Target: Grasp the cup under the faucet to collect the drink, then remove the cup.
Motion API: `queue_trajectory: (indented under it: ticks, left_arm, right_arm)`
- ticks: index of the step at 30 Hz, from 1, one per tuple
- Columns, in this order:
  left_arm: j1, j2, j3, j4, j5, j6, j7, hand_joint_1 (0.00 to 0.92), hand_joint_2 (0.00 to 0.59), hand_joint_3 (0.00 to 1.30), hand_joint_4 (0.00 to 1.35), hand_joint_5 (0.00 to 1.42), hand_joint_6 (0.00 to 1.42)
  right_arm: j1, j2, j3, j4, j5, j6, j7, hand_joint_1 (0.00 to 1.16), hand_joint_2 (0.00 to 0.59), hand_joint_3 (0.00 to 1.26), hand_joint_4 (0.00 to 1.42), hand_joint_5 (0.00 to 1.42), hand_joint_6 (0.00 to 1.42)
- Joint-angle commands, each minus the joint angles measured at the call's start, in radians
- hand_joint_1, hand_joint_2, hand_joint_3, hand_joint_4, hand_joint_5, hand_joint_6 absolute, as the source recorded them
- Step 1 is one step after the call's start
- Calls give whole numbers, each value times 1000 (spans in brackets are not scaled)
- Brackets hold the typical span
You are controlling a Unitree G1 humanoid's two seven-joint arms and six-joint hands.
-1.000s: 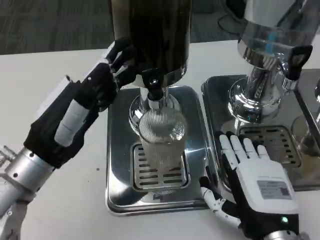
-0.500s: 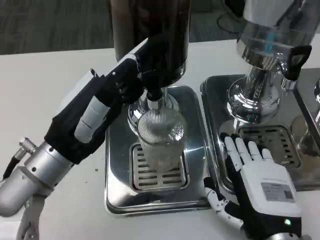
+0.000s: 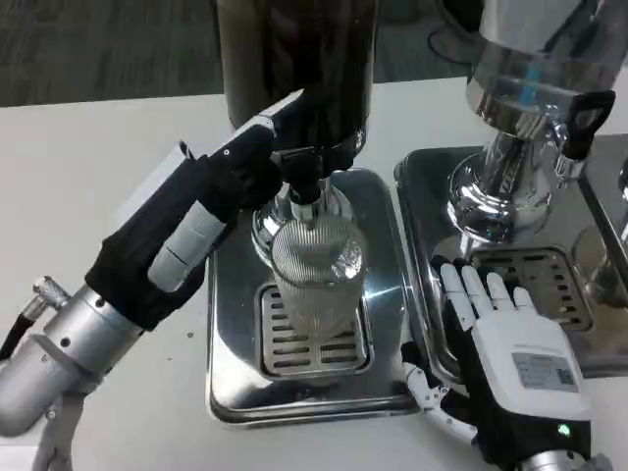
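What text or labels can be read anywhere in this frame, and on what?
No text can be read.
Right hand: a grey label with dark print on its white back, too blurred to read.
Green light near that wrist: a lamp, not a character.
Dark drink dispenser, clear dispenser, ribbed cup, drip trays: no lettering visible.

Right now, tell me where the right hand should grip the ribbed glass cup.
Grip the ribbed glass cup around its mid wall, coming from its right, where the right hand waits open. It stands upright on the drip grate, and the left hand crowds the faucet above.
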Motion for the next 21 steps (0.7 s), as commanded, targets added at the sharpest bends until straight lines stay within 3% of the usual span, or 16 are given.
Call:
queue_trajectory:
  ticks: [1,13,15,21]
  left_arm:
    - [34,30,-30,-38,104,-43,-17,0,107,147,14,269,241]
    - [40,92,-69,-48,335,-147,66,0,126,172,26,247,221]
    - [41,107,-71,-44,372,-165,89,0,127,173,26,244,220]
    - [43,144,-92,-42,504,-216,167,0,125,176,26,240,211]
  right_arm:
    - [-4,-9,-10,13,30,-21,-4,247,416,0,0,0,0]
    - [-9,-16,-27,14,76,-51,-3,255,378,0,0,0,0]
    - [-5,-15,-40,12,110,-66,-5,254,374,0,0,0,0]
    - [-12,-14,-86,-6,247,-124,41,253,292,0,0,0,0]
